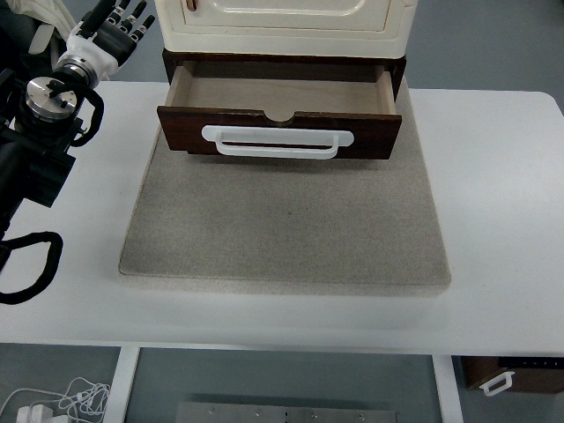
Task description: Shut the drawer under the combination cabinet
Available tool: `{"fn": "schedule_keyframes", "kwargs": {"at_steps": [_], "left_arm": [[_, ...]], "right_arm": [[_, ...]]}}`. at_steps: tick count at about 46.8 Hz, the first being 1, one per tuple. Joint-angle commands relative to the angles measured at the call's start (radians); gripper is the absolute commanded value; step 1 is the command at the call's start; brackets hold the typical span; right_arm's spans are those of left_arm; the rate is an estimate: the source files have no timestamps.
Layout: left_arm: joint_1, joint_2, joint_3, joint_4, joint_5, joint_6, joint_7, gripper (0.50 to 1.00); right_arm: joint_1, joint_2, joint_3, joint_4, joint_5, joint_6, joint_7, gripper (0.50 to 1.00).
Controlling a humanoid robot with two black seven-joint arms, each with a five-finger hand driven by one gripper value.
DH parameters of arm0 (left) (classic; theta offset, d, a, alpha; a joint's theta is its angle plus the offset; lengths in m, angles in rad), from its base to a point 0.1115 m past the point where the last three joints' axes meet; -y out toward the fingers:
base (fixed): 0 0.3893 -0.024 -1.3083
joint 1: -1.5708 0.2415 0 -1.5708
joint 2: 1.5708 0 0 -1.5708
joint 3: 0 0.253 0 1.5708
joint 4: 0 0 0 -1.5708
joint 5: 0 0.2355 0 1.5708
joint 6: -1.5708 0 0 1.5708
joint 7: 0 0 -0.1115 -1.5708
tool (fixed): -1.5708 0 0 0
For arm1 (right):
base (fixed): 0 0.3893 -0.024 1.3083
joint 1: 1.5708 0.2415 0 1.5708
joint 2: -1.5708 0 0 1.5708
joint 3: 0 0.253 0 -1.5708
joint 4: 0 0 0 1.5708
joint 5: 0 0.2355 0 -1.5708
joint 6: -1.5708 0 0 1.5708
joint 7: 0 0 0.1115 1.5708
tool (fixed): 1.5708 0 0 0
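Only one view here, the head camera, sitting high on the robot's side and looking forward and steeply down over the white table (502, 176), whose near edge runs across the lower part of the frame with floor showing beneath it. It stands far enough back to take in the whole grey mat (282, 229), while the cream cabinet (282, 22) is cut off at the top edge.

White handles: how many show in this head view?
2. One long white plastic handle sits on the front of the open dark brown wooden drawer; a smaller white handle shows on a dark box under the table, bottom right. Others may be hidden.
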Motion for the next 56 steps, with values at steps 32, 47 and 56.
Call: {"fn": "schedule_keyframes", "kwargs": {"at_steps": [32, 47, 56], "left_arm": [[-0.004, 0.015, -0.002, 0.004, -0.011, -0.015, 0.000, 1.000], [-0.013, 0.025, -0.003, -0.001, -0.009, -0.052, -0.005, 1.000], [-0.013, 0.038, -0.002, -0.007, -0.009, -0.057, -0.018, 1.000]], "right_arm": [[0.000, 0.000, 0.000, 0.001, 0.000, 0.000, 0.000, 0.952], [-0.001, 0.000, 0.000, 0.001, 0.000, 0.000, 0.000, 0.952], [0.000, 0.000, 0.000, -0.001, 0.000, 0.000, 0.000, 0.952]]}}
